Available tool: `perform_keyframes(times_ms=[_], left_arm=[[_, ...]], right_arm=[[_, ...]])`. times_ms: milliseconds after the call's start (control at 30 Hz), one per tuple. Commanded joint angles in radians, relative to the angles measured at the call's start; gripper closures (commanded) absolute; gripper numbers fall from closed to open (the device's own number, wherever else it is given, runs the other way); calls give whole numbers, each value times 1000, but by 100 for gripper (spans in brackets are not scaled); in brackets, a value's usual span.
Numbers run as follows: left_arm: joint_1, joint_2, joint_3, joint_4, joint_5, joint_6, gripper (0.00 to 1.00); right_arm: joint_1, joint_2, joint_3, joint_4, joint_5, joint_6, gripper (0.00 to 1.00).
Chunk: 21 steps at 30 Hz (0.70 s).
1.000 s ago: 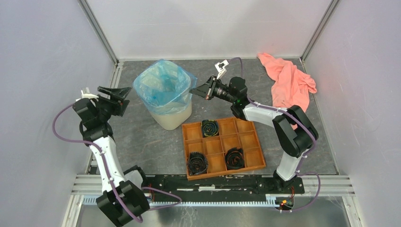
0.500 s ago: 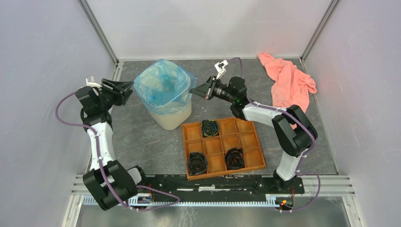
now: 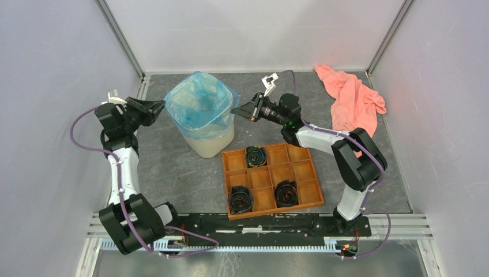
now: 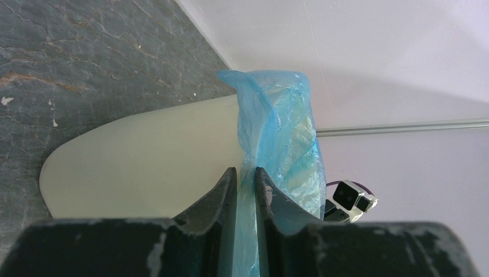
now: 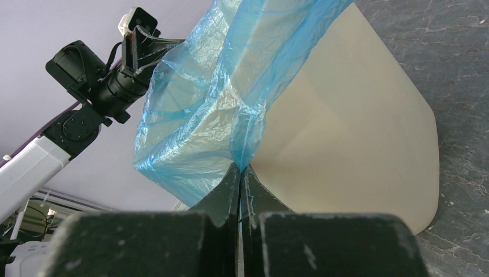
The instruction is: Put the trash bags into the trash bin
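Note:
The cream trash bin (image 3: 210, 145) stands at the back left of the table, with the light-blue trash bag (image 3: 199, 104) lining it and folded over its rim. My left gripper (image 3: 161, 107) is at the bin's left rim. In the left wrist view its fingers (image 4: 246, 170) are shut on a bunched fold of the bag (image 4: 282, 133) beside the bin wall (image 4: 144, 161). My right gripper (image 3: 235, 109) is at the right rim. It (image 5: 240, 167) is shut on a corner of the bag (image 5: 202, 127) against the bin (image 5: 346, 133).
An orange compartment tray (image 3: 274, 209) lies in front of the bin, holding black coiled rolls (image 3: 256, 156), (image 3: 240, 199), (image 3: 285, 193). A salmon-pink cloth (image 3: 352, 101) lies at the back right. Enclosure walls stand close on the left, back and right.
My left gripper has moved right to the bin's left rim and closed from wide open onto the bag's edge. The right gripper has kept its grip in place.

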Motion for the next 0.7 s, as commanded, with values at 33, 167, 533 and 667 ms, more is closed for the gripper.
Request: perform_keyframes(times_ms=[33, 167, 533, 667], left_arm=[[-6, -38, 23, 14, 51, -25, 79], [-4, -43, 34, -4, 41, -12, 90], [17, -60, 142, -212, -52, 141, 94], [24, -53, 148, -224, -65, 152, 97]], right_arm=[[-1, -4, 46, 42, -7, -5, 99], [0, -5, 44, 32, -4, -10, 100], [1, 4, 52, 32, -4, -10, 100], [0, 3, 51, 33, -4, -9, 100]])
